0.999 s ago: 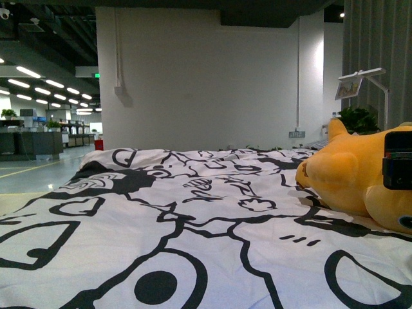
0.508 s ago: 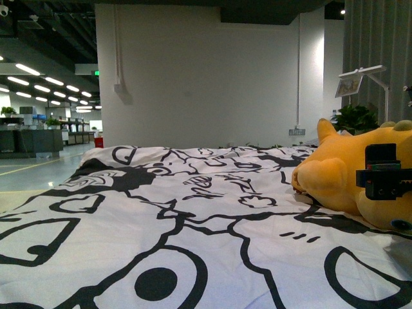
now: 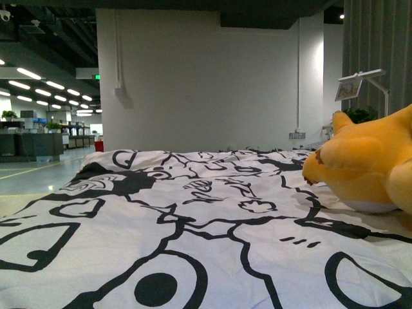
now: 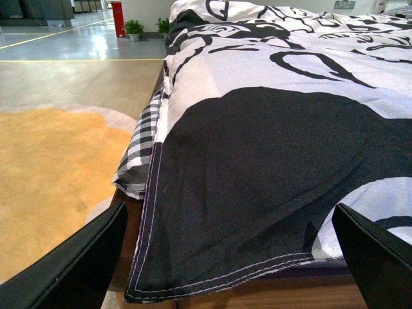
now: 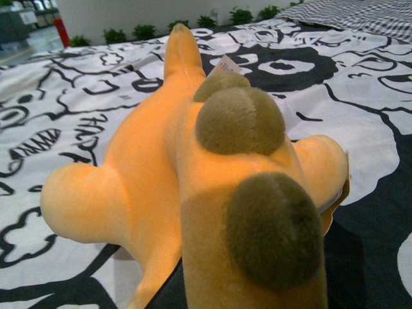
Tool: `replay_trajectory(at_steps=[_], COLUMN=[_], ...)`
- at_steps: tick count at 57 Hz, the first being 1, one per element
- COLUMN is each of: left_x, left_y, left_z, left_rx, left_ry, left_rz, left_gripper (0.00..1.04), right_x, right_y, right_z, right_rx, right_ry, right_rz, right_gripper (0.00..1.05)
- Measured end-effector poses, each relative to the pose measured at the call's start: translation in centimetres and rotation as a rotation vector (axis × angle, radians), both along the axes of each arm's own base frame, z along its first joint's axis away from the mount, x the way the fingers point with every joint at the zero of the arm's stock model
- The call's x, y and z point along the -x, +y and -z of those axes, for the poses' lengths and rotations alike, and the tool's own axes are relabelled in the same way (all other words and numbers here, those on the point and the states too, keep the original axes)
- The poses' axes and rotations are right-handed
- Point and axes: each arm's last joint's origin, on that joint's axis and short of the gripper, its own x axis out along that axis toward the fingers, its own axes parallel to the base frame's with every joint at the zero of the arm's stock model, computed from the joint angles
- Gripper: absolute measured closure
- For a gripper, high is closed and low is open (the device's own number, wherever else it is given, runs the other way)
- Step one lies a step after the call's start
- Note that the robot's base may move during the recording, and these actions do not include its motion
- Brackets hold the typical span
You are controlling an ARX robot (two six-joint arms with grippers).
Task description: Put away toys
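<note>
On the front camera I see the plush toy [image 3: 370, 170] at the right side of the bed, over the black-and-white cartoon cover [image 3: 193, 244]. One pointed ear [image 3: 341, 120] sticks up and its pale underside [image 3: 370, 206] shows just above the cloth. I cannot tell whether it touches there.

The right wrist camera is filled by the toy [image 5: 193, 167], with two brown pads [image 5: 239, 119] close to the lens. The right claw's fingers do not show, so I cannot tell whether it grips.

The left claw [image 4: 228, 215] is spread wide with nothing in it. It hangs at the cover's hem [image 4: 270, 129], beside a checked sheet [image 4: 138, 161], with an orange rug [image 4: 51, 180] on the floor below.
</note>
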Motion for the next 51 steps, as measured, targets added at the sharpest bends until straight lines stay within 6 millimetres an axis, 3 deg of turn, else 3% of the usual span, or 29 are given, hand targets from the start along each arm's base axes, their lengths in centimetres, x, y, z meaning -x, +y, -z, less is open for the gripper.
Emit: replay_trajectory(at_steps=[10,13,25,43,51], left_x=[0.0,0.0,0.0,0.0,0.0], left_y=[0.0,0.0,0.0,0.0,0.0], left_z=[0.0,0.0,0.0,0.0,0.0], left_rx=[0.0,0.0,0.0,0.0,0.0], left_ry=[0.0,0.0,0.0,0.0,0.0], left_rz=[0.0,0.0,0.0,0.0,0.0], left_gripper=[0.06,0.06,0.06,0.06,0.06], right_x=[4.5,7.0,12.6,13.3,14.2], right_y=[-2.3,-3.1,-3.7,-3.4,-2.2], right_z=[-2.8,-3.3,-2.7,-2.6,0.2], right_rx=[-0.077,-0.11,-0.162,-0.131,0.033], right_ry=[-0.074,-0.092,-0.073,-0.052,0.015], right_rz=[-0.117,-0.166,-0.183,-0.138,-0.005], right_gripper=[0.97,0.97,0.97,0.97,0.97])
